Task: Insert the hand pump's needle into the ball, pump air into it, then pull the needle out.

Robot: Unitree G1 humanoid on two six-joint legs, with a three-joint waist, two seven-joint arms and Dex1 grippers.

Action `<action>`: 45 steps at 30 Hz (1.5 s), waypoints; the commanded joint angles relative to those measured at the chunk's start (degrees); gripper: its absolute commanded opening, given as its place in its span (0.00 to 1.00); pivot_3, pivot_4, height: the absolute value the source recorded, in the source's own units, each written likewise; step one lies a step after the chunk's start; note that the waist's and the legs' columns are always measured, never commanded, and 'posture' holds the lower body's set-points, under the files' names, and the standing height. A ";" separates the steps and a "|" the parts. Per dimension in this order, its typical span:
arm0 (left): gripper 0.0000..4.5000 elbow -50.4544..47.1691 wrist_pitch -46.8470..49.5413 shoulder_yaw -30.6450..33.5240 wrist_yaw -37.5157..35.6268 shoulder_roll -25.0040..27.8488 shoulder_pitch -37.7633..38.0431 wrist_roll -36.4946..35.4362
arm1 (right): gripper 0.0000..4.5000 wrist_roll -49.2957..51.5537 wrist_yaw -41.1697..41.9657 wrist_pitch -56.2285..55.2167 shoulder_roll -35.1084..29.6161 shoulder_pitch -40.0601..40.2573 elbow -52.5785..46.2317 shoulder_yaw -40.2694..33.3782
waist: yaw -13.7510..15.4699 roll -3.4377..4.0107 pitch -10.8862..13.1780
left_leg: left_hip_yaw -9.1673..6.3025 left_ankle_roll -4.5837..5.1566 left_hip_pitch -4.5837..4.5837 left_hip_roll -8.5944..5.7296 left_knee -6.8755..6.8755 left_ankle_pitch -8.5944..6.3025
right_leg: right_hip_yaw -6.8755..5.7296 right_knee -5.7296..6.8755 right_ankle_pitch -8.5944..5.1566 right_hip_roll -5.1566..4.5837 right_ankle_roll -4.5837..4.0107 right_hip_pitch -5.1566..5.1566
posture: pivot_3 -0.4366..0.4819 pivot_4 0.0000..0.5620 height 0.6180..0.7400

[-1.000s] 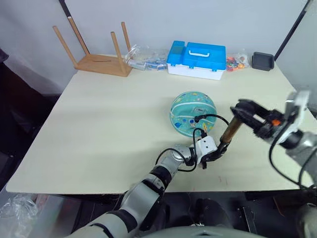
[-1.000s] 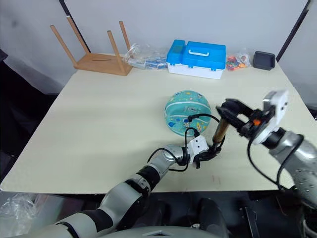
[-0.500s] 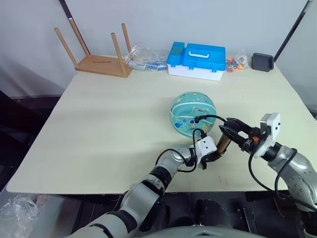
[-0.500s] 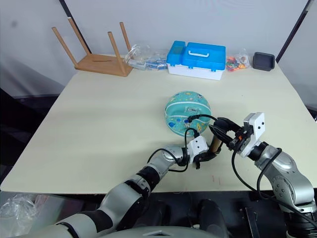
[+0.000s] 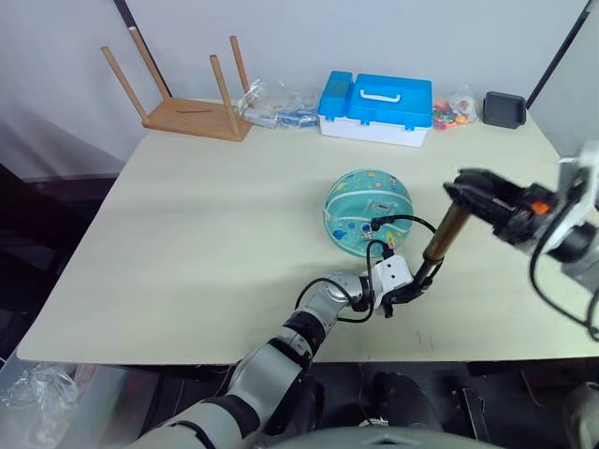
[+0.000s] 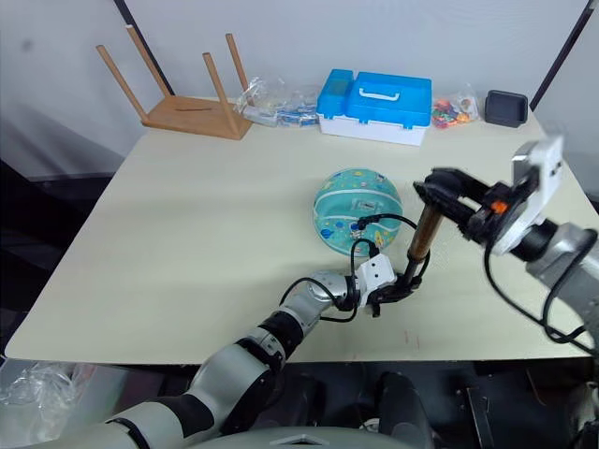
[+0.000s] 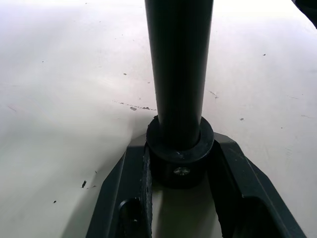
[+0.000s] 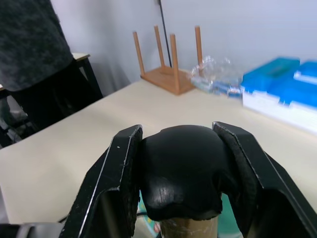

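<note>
A: Hand pump (image 5: pixel 443 235)?
B: Tilted on the counter (image 5: pixel 206 215) beside the ball (image 5: pixel 367 210); left gripper (image 7: pixel 181 171) jaws clenched on its base, right gripper (image 8: pixel 181 186) jaws clamping its handle.

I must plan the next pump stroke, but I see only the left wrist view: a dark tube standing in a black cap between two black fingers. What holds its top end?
Observer: The right gripper is shut on the black rounded handle of the amber-gold translucent hand pump.
Operator: Is the pump upright?
Observer: No, it tilts; its top leans to the robot's right, away from the teal-turquoise soft ball.
Operator: Where does the hose go?
Observer: The thin black hose loops from low on the pump to the ball's near side; the needle's pin is too small to see.
</note>
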 commanded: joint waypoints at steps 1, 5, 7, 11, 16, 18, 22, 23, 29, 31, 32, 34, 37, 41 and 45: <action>0.24 3.62 2.27 -1.16 -0.36 1.04 1.81 1.95 | 0.39 7.81 -3.26 -1.16 -2.55 -4.01 -1.37 -7.32 | 0.03 -0.03 0.02 | -0.01 0.00 -0.05 0.00 0.00 0.00 | -0.02 0.00 0.00 0.00 0.00 -0.03 | 0.48 0.27 1.00; 0.24 3.52 2.34 -1.14 -0.28 0.96 1.92 1.92 | 0.39 5.45 -2.48 -1.34 -0.80 -1.88 -0.90 -3.50 | 0.03 -0.05 0.03 | 0.03 0.00 -0.15 0.01 0.01 0.00 | 0.00 0.01 0.01 -0.02 0.00 -0.12 | 0.48 0.27 1.00; 0.24 3.46 2.39 -1.14 -0.16 0.92 1.94 1.93 | 0.39 1.04 -0.68 -2.16 1.38 1.10 -0.36 -0.46 | 0.03 -0.10 -0.01 | 0.03 0.01 -0.15 0.00 0.02 -0.01 | 0.00 0.00 0.01 -0.02 0.00 -0.11 | 0.48 0.27 1.00; 0.24 3.41 2.44 -1.08 0.00 0.95 1.94 1.92 | 0.39 -7.84 4.10 -4.68 5.39 7.21 1.41 5.18 | -0.09 -0.23 -0.16 | 0.02 0.01 -0.06 0.02 0.02 -0.01 | -0.01 0.06 0.00 0.03 0.00 -0.06 | 0.48 0.27 1.00; 0.24 3.20 2.58 -0.92 0.38 1.16 2.02 1.77 | 0.39 -20.82 10.51 -11.17 9.33 13.70 6.61 14.00 | -0.18 -0.58 -0.41 | 0.05 0.01 0.51 0.08 -0.02 -0.01 | 0.02 0.08 -0.05 0.10 0.04 0.37 | 0.48 0.27 1.00; 0.24 3.11 2.66 -0.83 0.44 1.30 2.03 1.70 | 0.39 -24.68 11.92 -13.22 10.62 14.76 8.65 16.64 | -0.29 -0.58 -0.42 | 0.06 0.01 0.83 0.13 -0.04 -0.02 | 0.02 0.06 -0.19 0.12 0.25 0.67 | 0.48 0.27 1.00; 0.24 2.90 2.85 -0.82 0.39 1.50 2.10 1.63 | 0.39 -31.34 13.54 -16.50 13.42 15.40 13.00 21.61 | -0.31 -0.71 -0.67 | 0.03 0.01 0.92 0.21 -0.04 -0.02 | 0.02 0.07 -0.21 0.20 0.28 0.73 | 0.48 0.27 1.00; 0.24 2.88 2.89 -0.82 0.37 1.52 2.07 1.62 | 0.39 -32.26 13.73 -16.90 13.85 15.33 13.51 22.11 | -0.30 -0.70 -0.70 | 0.01 0.00 0.93 0.23 -0.04 -0.02 | 0.01 0.08 -0.21 0.25 0.28 0.73 | 0.48 0.27 1.00; 0.24 3.08 3.08 -0.62 0.36 1.59 1.62 1.49 | 0.39 -30.12 12.64 -14.97 13.77 12.66 9.99 17.59 | -0.25 -0.62 -0.69 | 0.02 -0.01 0.90 0.21 -0.04 -0.02 | 0.04 0.06 -0.19 0.22 0.25 0.71 | 0.48 0.27 1.00; 0.24 3.28 3.11 -0.55 0.37 1.55 1.44 1.46 | 0.39 -26.84 11.46 -12.96 12.54 11.21 7.23 13.62 | -0.21 -0.56 -0.63 | 0.00 -0.01 0.85 0.19 -0.04 -0.02 | 0.03 0.05 -0.18 0.20 0.24 0.69 | 0.48 0.27 1.00; 0.24 3.37 3.12 -0.52 0.36 1.52 1.37 1.45 | 0.39 -24.79 10.81 -11.80 11.82 10.38 5.74 11.39 | -0.18 -0.48 -0.55 | 0.00 -0.01 0.84 0.19 -0.04 -0.02 | 0.03 0.05 -0.18 0.19 0.24 0.68 | 0.48 0.27 1.00; 0.24 3.46 3.12 -0.49 0.32 1.50 1.30 1.43 | 0.39 -21.02 9.56 -9.56 10.56 9.08 3.48 8.01 | -0.11 -0.29 -0.35 | 0.01 0.00 0.73 0.11 -0.03 -0.02 | 0.03 0.04 -0.17 0.07 0.24 0.60 | 0.48 0.27 1.00; 0.24 3.78 3.08 -0.47 0.08 1.43 1.08 1.41 | 0.39 -10.74 5.24 -5.41 5.42 3.32 -0.43 0.21 | -0.11 0.03 -0.03 | 0.02 0.00 0.63 0.07 -0.04 -0.02 | 0.03 0.03 -0.16 0.04 0.22 0.52 | 0.48 0.27 1.00; 0.24 4.18 2.94 -0.45 -0.07 1.24 0.88 1.45 | 0.39 -0.07 -0.38 -1.32 -0.15 -2.29 -0.99 -5.06 | -0.02 0.11 0.21 | 0.06 0.03 0.19 -0.02 0.00 -0.01 | 0.10 0.05 0.00 0.01 0.09 0.09 | 0.48 0.27 1.00; 0.24 4.41 2.74 -0.34 -0.13 1.05 0.71 1.52 | 0.39 7.43 -3.72 0.75 -3.81 -4.46 -0.26 -8.33 | 0.04 0.10 0.21 | 0.00 0.02 -0.20 -0.05 0.01 0.00 | 0.02 0.04 0.02 -0.03 0.06 -0.18 | 0.48 0.27 1.00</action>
